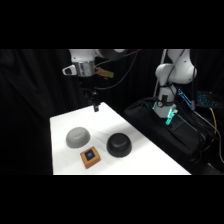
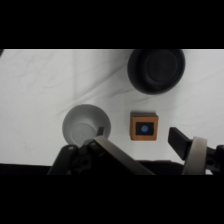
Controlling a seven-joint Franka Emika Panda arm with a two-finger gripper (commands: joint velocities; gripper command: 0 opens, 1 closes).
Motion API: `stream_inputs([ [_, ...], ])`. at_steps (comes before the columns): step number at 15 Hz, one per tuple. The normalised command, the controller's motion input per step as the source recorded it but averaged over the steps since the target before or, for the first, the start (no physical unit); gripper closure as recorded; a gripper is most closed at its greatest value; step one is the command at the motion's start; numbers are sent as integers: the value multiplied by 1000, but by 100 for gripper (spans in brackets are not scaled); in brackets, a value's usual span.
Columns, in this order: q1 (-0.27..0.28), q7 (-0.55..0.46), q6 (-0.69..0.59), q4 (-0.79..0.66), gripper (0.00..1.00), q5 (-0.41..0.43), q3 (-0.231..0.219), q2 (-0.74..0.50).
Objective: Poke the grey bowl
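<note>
Above the far end of the white table (image 1: 145, 150) the gripper (image 1: 94, 106) hangs with fingers spread – the approach step, I judge – while the grey bowl (image 1: 78, 137) sits dome-up beside the orange-brown block (image 1: 90, 157), calling for a descent onto it.

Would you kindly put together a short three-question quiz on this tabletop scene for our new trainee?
1. True or false: the gripper is touching the grey bowl.
2. In the side view, which object lies nearest the table's front edge? A) black bowl B) orange-brown block C) grey bowl
3. Fill in: the block's centre is ____.

Key: 1 false, it hangs above the table's far end; 2 B; 3 blue.
</note>
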Motion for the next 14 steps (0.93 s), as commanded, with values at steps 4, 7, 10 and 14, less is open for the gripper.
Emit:
stream_inputs([
  [4,-130,-94,-207,743,0,139,-47,493],
  [7,-95,-53,-186,778,0,85,-24,503],
  [10,-83,-56,-200,734,36,96,-9,473],
  [14,-76,-74,-167,545,84,119,11,360],
])
